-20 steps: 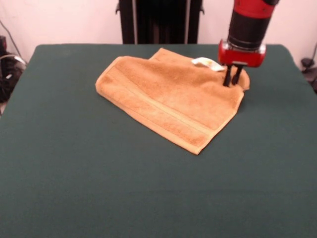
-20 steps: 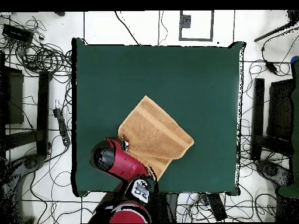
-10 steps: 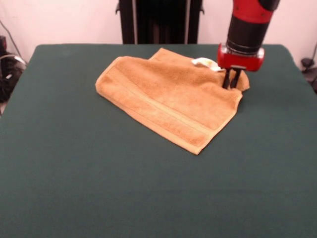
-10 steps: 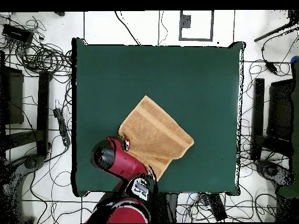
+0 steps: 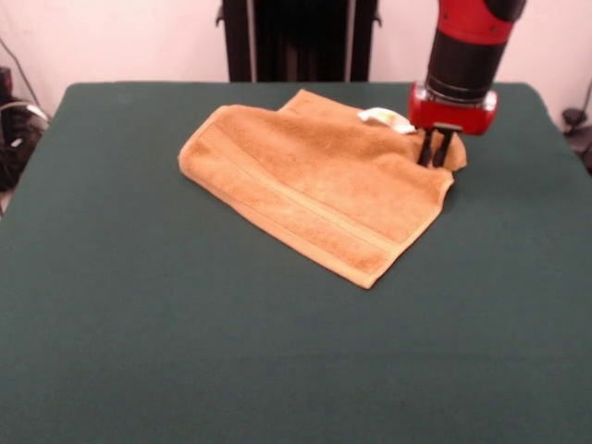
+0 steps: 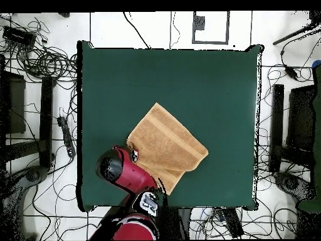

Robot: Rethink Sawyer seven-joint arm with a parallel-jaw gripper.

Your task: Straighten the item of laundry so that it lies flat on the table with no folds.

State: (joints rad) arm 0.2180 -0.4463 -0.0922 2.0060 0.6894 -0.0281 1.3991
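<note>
So the towel (image 5: 314, 185) sat folded over on the desk (image 5: 139, 351), long axis diagonal. Gripper (image 5: 436, 148) was at its back-right corner by the tag (image 5: 384, 117), jaws nearly closed, apparently pinching that corner.

Dark green table (image 5: 139, 333) fills the front view – felt-like cloth, smooth across the near half. One thing lies on it: an orange-tan towel (image 5: 314, 185), set cornerwise toward the far middle, one edge folded over – a white tag (image 5: 384, 117) shows there.
</note>
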